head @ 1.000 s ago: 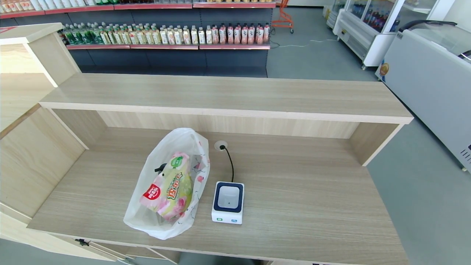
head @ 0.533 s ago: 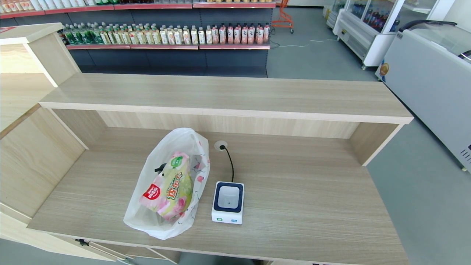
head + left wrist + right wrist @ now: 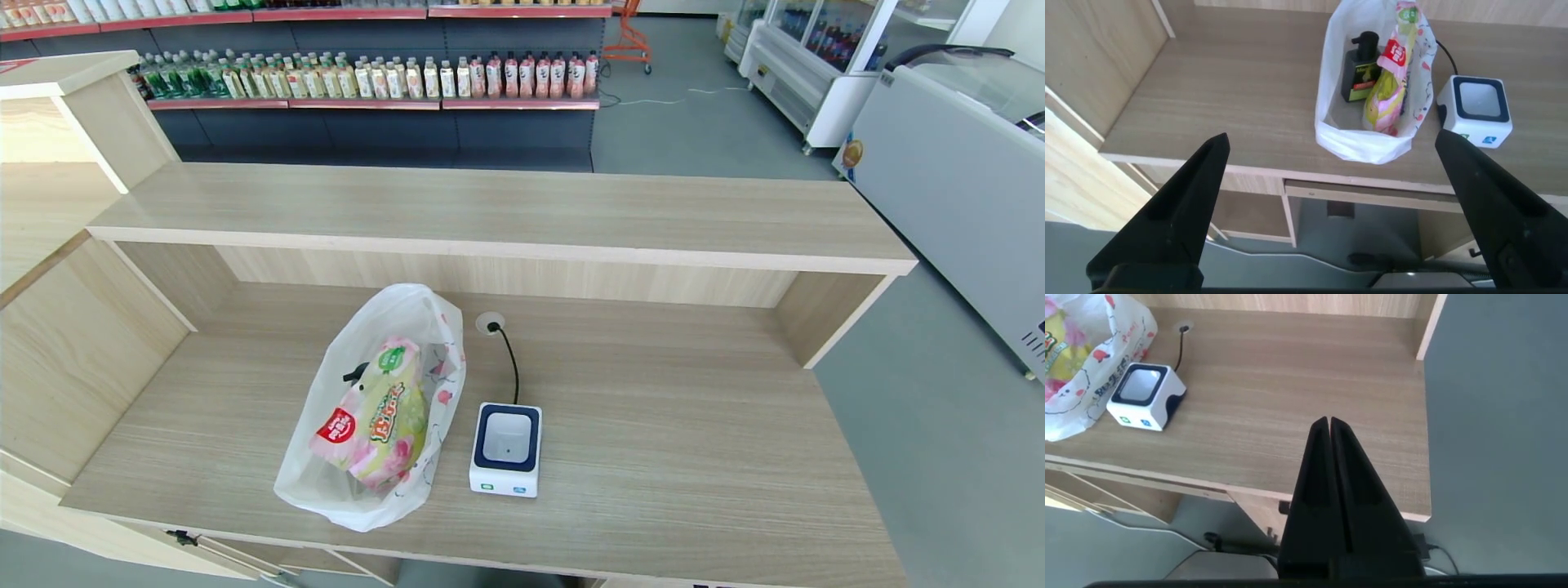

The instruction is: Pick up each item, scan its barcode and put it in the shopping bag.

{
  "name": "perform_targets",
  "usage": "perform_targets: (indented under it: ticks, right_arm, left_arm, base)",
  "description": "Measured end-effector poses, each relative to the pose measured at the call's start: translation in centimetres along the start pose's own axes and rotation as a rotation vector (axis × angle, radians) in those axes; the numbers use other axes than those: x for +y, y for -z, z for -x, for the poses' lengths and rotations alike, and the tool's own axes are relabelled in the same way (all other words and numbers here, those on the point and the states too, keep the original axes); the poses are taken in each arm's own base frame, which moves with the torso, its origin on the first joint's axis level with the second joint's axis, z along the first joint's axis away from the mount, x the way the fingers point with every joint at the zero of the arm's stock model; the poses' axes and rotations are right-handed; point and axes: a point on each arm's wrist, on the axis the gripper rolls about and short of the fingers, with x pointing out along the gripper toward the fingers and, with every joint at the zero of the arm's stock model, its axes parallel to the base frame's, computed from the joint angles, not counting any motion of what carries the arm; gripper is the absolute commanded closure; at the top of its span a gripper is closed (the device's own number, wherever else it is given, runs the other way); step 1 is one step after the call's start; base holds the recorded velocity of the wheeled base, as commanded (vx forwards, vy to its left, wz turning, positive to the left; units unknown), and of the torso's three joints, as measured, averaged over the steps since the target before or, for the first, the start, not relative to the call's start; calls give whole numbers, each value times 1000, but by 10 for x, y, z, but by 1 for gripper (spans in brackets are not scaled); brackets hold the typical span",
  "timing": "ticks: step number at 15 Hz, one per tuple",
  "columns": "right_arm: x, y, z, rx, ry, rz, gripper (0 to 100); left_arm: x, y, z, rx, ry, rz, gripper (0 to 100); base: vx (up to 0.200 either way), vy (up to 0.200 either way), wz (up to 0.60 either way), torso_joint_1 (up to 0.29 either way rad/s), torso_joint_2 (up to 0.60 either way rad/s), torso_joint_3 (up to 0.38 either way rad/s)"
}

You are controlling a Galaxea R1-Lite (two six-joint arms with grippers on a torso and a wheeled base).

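Nothing moved, shopping bag (image 3: 320,483) beside scanner (image 3: 506,447)

Inside the white translucent plastic shopping bag (image 3: 384,310), a dark pump bottle (image 3: 357,375) sits at 10 o'clock of the pink-and-green snack packet (image 3: 380,425), which covers all but its pump head from the head camera. The black cable (image 3: 513,363) of the white-and-blue box scanner (image 3: 506,449) vanishes into a round counter grommet (image 3: 490,323) at the scanner's 12 o'clock. The black left gripper (image 3: 1331,137) and black right gripper (image 3: 1328,422) are cut off at their frame edges.
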Motion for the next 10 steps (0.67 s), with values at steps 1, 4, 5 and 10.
perform_targets:
  ticks: [1, 4, 5, 10]
  right_arm:
    - [0, 0, 0, 0, 0, 1, 100]
    - [0, 0, 0, 1, -2, 1, 100]
    - [0, 0, 0, 1, -3, 1, 100]
    - [0, 0, 0, 0, -2, 1, 100]
  left_arm:
    - [0, 0, 0, 0, 0, 0, 0]
    - [0, 0, 0, 0, 0, 0, 0]
    - [0, 0, 0, 0, 0, 0, 0]
    - [0, 0, 0, 0, 1, 0, 0]
  base:
    - [0, 0, 0, 0, 0, 0]
    - [0, 0, 0, 0, 0, 0]
    - [0, 0, 0, 0, 0, 0]
    - [0, 0, 0, 0, 0, 0]
